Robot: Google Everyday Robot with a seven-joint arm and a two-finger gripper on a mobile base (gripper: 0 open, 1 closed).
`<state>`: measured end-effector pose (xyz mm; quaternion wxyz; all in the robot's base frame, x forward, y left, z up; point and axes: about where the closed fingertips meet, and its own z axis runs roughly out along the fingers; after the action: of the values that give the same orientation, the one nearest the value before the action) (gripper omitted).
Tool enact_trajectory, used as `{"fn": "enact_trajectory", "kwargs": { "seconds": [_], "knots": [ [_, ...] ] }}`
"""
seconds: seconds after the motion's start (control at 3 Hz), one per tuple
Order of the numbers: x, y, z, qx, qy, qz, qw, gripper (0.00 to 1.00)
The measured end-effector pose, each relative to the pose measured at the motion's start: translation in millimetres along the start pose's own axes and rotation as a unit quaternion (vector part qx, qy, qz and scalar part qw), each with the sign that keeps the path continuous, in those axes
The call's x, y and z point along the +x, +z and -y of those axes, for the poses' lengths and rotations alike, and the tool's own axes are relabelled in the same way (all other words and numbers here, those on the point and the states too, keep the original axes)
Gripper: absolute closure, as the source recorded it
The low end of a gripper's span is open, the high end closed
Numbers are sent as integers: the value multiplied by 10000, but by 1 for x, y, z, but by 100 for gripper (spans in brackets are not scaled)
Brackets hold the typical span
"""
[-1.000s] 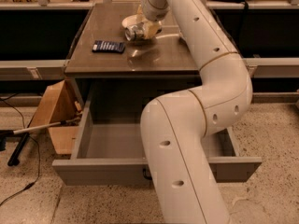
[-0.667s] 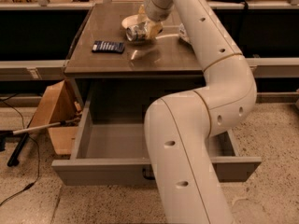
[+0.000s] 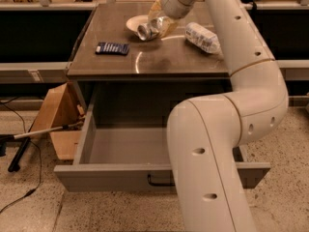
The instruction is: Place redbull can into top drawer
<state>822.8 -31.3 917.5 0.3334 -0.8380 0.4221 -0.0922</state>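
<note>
The redbull can is sitting tilted at the far side of the table, where we are holding it clamped in our tool, above the open top drawer.

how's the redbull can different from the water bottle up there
The redbull can is slim silvery metal, its shiny round end towards the camera; the water bottle is bigger, clear plastic. The can is right at the pincer, beside a pale bowl; the bottle lies apart, farther right in the view. Both are on their sides up at the cabinet top, not in the open top drawer.
</note>
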Motion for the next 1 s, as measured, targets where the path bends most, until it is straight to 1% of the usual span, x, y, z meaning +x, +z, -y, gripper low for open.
{"fn": "enact_trajectory", "kwargs": {
  "seconds": [0.33,0.67,1.0],
  "knots": [
    [1,-12,-8,63,-131,193,9997,100],
    [2,-32,-25,84,-257,362,9990,100],
    [-6,-61,-32,331,-403,362,9980,100]
  ]
}}
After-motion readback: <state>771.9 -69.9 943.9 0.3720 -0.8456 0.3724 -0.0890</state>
